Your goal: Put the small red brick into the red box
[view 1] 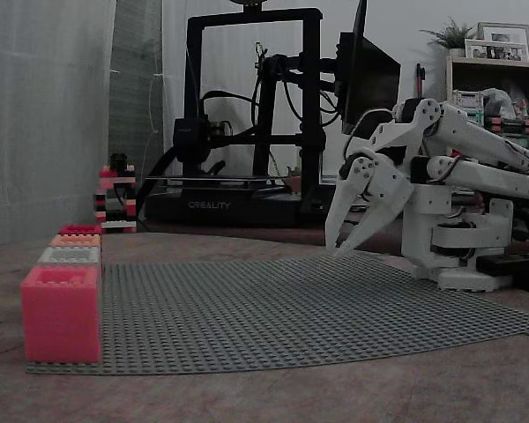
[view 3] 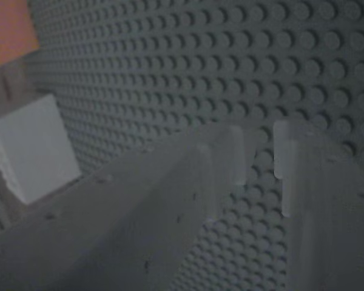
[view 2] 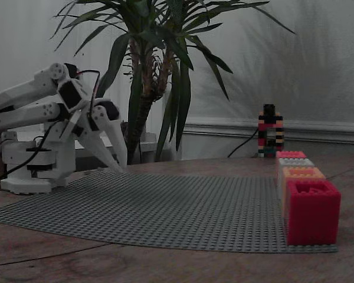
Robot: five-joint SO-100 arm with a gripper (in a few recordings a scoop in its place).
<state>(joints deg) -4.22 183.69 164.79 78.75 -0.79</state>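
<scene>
The red box [view 2: 312, 212] stands at the near right corner of the grey baseplate [view 2: 177, 203]; seen from the other side, the red box [view 1: 79, 230] is the far one of a row of several boxes. The small red brick is hidden. My white gripper [view 1: 337, 250] hangs low over the plate's right edge, fingertips close to the studs. From the opposite side the gripper [view 2: 118, 169] sits at the plate's far left, well away from the boxes. In the wrist view the gripper [view 3: 261, 154] is open by a narrow gap, with bare studs showing through it.
A pink-coral box [view 1: 60, 313], a grey box [view 1: 69, 256] and an orange box [view 1: 75, 240] line the plate's left edge. A striped brick tower [view 1: 115, 198] stands behind them. A 3D printer [view 1: 247, 115] and a potted plant [view 2: 159, 59] stand beyond the plate.
</scene>
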